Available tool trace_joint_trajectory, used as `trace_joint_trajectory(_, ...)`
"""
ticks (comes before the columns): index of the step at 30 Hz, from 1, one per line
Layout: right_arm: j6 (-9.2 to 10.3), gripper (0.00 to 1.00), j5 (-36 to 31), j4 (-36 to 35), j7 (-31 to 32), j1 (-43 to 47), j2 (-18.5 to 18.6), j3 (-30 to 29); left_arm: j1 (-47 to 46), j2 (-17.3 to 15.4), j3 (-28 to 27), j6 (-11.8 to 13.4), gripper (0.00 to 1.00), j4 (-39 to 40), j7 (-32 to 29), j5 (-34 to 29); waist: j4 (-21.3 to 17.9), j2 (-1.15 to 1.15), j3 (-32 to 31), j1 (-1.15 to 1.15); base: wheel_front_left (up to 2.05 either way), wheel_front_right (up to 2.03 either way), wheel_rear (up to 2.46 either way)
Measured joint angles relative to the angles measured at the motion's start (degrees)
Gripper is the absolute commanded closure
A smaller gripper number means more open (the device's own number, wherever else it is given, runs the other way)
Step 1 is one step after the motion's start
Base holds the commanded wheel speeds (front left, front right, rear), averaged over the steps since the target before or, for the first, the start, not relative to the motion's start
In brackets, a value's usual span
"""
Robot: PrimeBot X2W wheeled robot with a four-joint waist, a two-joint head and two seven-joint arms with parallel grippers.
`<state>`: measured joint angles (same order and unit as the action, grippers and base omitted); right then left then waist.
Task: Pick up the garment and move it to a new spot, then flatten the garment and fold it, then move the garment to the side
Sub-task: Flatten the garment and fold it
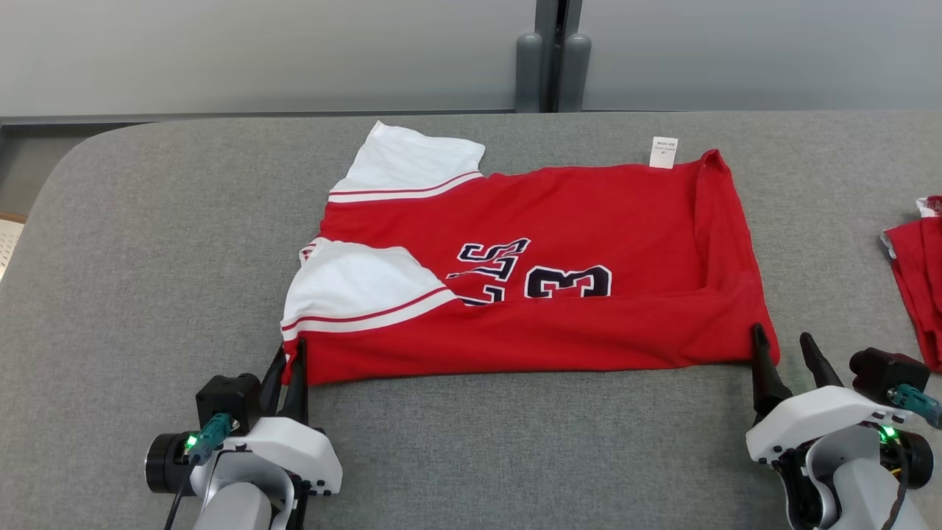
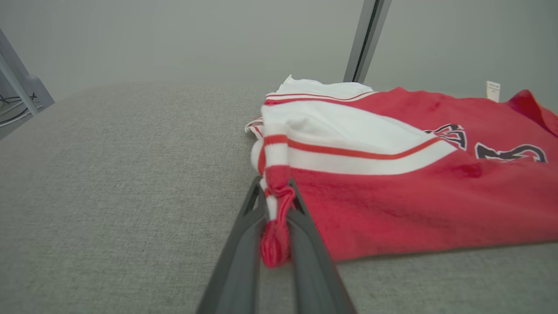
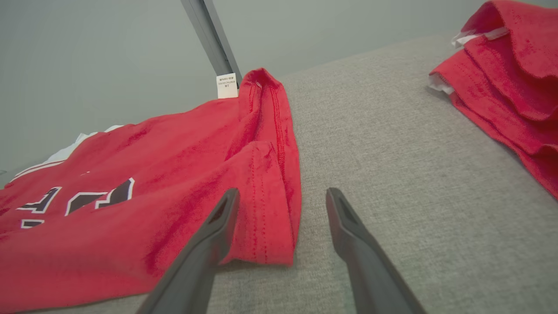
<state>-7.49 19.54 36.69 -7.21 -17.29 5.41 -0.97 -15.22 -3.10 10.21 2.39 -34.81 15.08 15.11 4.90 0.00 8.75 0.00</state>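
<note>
A red garment (image 1: 530, 294) with white sleeves and dark numerals is seen spread across the middle of the head view, laid on a grey fabric-covered table (image 1: 515, 449). Its near edge is folded over itself, so that a long crease is formed along the lower part. A small white label (image 1: 663, 152) is seen at its upper right edge.

At the lower left of the head view, the left gripper (image 1: 291, 362) is clenched on the garment's lower left corner. In the left wrist view a bunched strip of red and white cloth is pinched between the two dark fingers, and the cloth's tip is pushed out below the grip.

At the lower right of the head view, the right gripper (image 1: 784, 347) is held with its fingers spread apart, nothing being grasped. In the right wrist view the garment's hemmed corner is seen lying partly between the fingers, one finger being set over the cloth and the other over bare table.

A second red cloth (image 1: 918, 280) is seen at the right edge of the head view, well apart from the garment.
</note>
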Motion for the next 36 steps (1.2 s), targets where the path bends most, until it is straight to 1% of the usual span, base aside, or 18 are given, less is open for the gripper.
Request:
trace_joint_trajectory(6,0.0,0.0,2.1,8.0,0.7,-4.8,0.7,-0.7,0.7,0.2,0.4,-0.8,1.0,1.0,0.0,-1.0,1.8,0.0,1.2,0.0,0.0,0.0,0.0)
trace_joint_trajectory(7,0.0,0.0,3.3,9.0,0.7,-5.5,0.5,-0.7,0.7,0.2,0.5,-0.9,1.0,1.0,0.0,-1.1,2.0,0.0,1.4,0.0,0.0,0.0,0.0)
trace_joint_trajectory(9,0.0,0.0,5.4,10.7,1.3,-6.6,0.3,-0.2,0.7,0.3,0.8,-1.2,1.0,1.0,0.0,-1.2,2.5,0.0,1.7,0.0,0.0,0.0,0.0)
trace_joint_trajectory(11,0.0,0.0,5.9,12.1,2.0,-7.6,0.8,1.2,0.6,0.3,1.0,-1.3,1.0,1.0,0.0,-1.4,2.9,0.0,1.8,0.0,0.0,0.0,0.0)
trace_joint_trajectory(12,0.0,0.44,6.3,12.6,2.3,-8.0,1.2,1.9,0.6,0.3,1.1,-1.3,1.0,1.0,0.0,-1.5,3.0,0.0,1.9,0.0,0.0,0.0,0.0)
trace_joint_trajectory(13,0.0,0.96,6.9,13.0,2.4,-8.2,1.4,2.4,0.6,0.3,1.3,-1.4,1.0,1.0,0.0,-1.5,3.2,0.0,1.9,0.0,0.0,0.0,0.0)
trace_joint_trajectory(14,0.0,1.0,7.2,13.4,2.3,-8.5,1.7,3.0,0.6,0.3,1.4,-1.6,1.0,1.0,0.0,-1.5,3.3,0.0,1.9,0.0,0.0,0.0,0.0)
trace_joint_trajectory(21,0.0,1.0,8.2,14.7,-0.6,-8.8,3.8,6.6,0.6,0.3,1.8,-2.0,1.0,0.3,0.0,-1.5,2.8,0.0,1.3,0.0,0.0,0.0,0.0)
trace_joint_trajectory(29,-0.01,1.0,8.2,14.8,-3.2,-8.7,7.0,9.3,1.3,0.4,2.8,-3.5,1.0,-1.4,0.0,-2.0,1.9,0.0,-0.8,0.0,0.0,0.0,0.0)
trace_joint_trajectory(31,-0.01,1.0,8.6,15.1,-3.2,-8.1,7.6,9.6,2.2,0.4,3.6,-4.5,1.0,-2.7,0.0,-2.1,1.7,0.0,-1.6,0.0,0.0,0.0,0.0)
trace_joint_trajectory(33,-0.01,1.0,9.2,16.1,-1.2,-6.9,7.8,10.2,3.6,0.4,4.0,-5.5,1.0,-4.3,0.0,-1.9,1.5,0.0,-2.7,0.0,0.0,0.0,0.0)
trace_joint_trajectory(36,-0.01,1.0,9.4,16.3,-0.3,-5.1,8.1,11.1,4.8,0.4,4.1,-5.9,1.0,-5.0,0.0,-1.7,1.2,0.0,-3.9,0.0,0.0,0.0,0.0)
